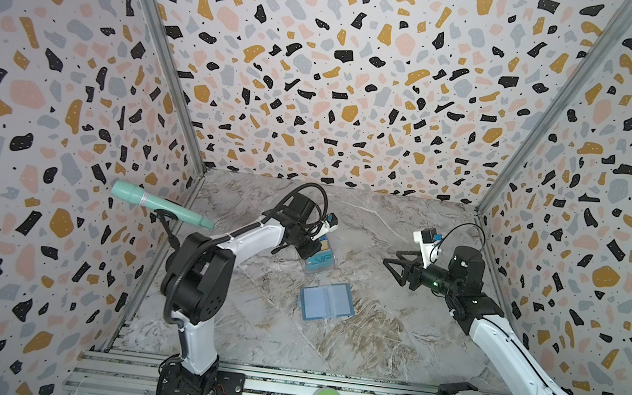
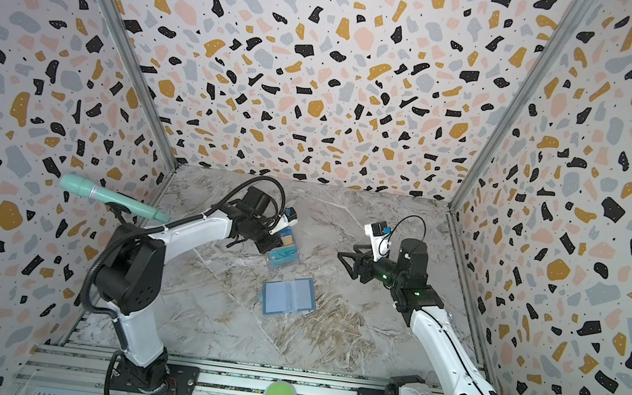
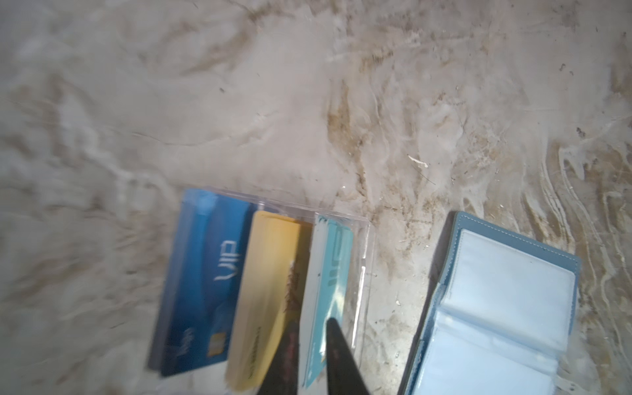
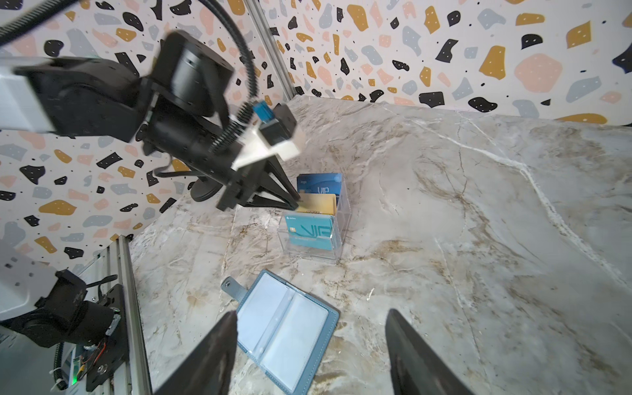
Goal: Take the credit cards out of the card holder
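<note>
I count three credit cards standing in the clear acrylic stand (image 4: 316, 239): a dark blue card (image 4: 319, 184), a gold card (image 4: 316, 204), a teal card (image 4: 309, 232). My left gripper (image 4: 295, 201) sits at the gold card, jaws slightly parted; grip unclear. The one card holder (image 4: 284, 330) lies open, sleeves empty, to the left of my partly open, empty right gripper (image 4: 309, 352).

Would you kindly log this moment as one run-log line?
card holder: open flat, visible sleeves empty | cards: three upright in clear stand | left tool: at tan card, grip unclear | right tool: open, empty
</note>
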Controlling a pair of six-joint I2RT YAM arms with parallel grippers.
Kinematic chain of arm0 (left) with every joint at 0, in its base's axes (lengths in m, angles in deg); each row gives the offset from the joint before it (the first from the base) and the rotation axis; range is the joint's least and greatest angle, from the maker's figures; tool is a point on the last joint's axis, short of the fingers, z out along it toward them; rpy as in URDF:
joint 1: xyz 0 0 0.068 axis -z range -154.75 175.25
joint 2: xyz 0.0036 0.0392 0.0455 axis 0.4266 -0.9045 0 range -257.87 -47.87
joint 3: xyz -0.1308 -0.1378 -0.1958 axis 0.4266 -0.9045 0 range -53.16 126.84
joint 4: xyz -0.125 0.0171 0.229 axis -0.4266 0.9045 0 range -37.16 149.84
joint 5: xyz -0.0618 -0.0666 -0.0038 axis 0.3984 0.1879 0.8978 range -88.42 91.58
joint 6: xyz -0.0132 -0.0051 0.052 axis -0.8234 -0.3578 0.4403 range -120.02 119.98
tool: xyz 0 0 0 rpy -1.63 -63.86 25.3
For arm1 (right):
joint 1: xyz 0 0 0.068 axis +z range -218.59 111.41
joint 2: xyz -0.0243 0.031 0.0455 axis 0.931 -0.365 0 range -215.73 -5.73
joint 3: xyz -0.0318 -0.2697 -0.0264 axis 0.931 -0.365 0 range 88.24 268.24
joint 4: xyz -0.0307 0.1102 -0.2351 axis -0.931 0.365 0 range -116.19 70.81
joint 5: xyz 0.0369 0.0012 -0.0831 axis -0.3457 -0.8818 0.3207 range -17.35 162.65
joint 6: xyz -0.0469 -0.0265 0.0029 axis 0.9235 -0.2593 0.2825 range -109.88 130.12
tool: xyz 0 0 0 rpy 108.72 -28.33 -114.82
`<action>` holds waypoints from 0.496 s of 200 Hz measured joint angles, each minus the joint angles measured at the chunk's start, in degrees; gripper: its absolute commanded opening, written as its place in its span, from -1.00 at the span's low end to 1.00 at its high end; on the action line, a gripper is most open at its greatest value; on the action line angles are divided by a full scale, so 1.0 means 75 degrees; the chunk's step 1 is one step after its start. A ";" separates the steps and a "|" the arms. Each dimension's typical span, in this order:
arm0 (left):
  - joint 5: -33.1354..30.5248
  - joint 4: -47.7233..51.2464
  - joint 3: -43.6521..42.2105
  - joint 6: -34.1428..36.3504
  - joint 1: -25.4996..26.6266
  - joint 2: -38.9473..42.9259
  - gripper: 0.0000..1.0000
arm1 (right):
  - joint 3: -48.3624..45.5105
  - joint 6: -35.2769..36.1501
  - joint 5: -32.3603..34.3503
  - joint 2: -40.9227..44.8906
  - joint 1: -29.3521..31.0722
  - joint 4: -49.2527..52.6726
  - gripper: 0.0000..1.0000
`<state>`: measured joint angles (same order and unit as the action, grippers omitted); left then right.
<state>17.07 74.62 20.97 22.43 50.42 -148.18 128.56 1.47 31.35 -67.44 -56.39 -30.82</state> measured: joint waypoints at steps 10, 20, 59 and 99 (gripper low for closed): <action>-0.0289 -0.0437 -0.0341 -0.0280 0.0000 0.0635 -0.27 | 0.0012 0.0020 0.0114 0.0000 0.0000 0.0017 0.42; -0.0615 -0.0924 -0.0699 -0.0545 0.0000 0.1271 -0.24 | 0.0035 0.0055 0.0227 0.0000 0.0000 0.0020 0.44; -0.2699 -0.2754 -0.2390 -0.1711 0.0000 0.3462 0.11 | 0.0184 0.0131 0.1236 -0.0020 0.0000 -0.0160 0.67; -0.4849 -0.4065 -0.4762 -0.2567 -0.0020 0.4867 0.64 | -0.0026 0.0064 0.2757 -0.0020 -0.0201 -0.1090 0.98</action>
<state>-19.30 44.13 -14.75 3.18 50.26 -111.68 128.36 1.96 52.02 -67.60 -57.89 -38.99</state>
